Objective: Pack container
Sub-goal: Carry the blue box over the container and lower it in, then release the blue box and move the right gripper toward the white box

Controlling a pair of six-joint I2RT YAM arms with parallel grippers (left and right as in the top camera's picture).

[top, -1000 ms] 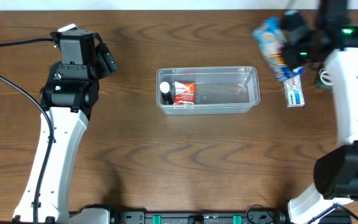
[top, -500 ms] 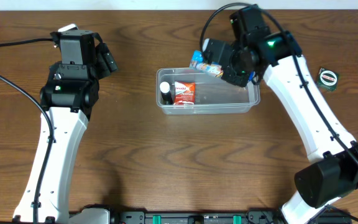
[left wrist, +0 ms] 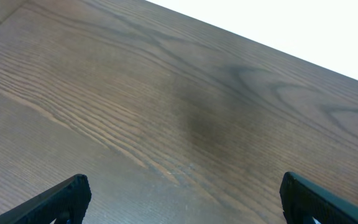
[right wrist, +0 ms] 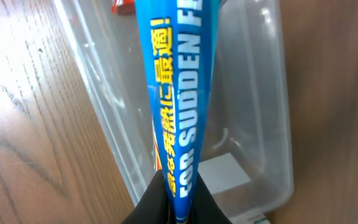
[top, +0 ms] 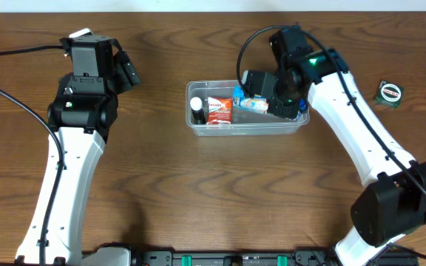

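Note:
The clear plastic container [top: 247, 127] sits mid-table and shows in the right wrist view [right wrist: 253, 112] too. Inside at its left end stand a small dark bottle [top: 197, 109] and a red packet [top: 219, 111]. My right gripper [top: 271, 100] is shut on a blue packet [top: 248, 102] and holds it inside the container, beside the red packet. In the right wrist view the blue packet [right wrist: 180, 87] is pinched between the black fingers [right wrist: 178, 198]. My left gripper [left wrist: 179, 196] is open and empty above bare wood at the far left.
A small round green object [top: 389, 92] lies on the table at the far right. A white label or card [right wrist: 225, 176] lies on the container's floor. The wooden table [top: 198, 192] extends around the container.
My right arm swung left from the far right edge with the blue packet, then lowered it into the container. A toothpaste box seen at the right a second ago no longer shows. The left arm stayed still.

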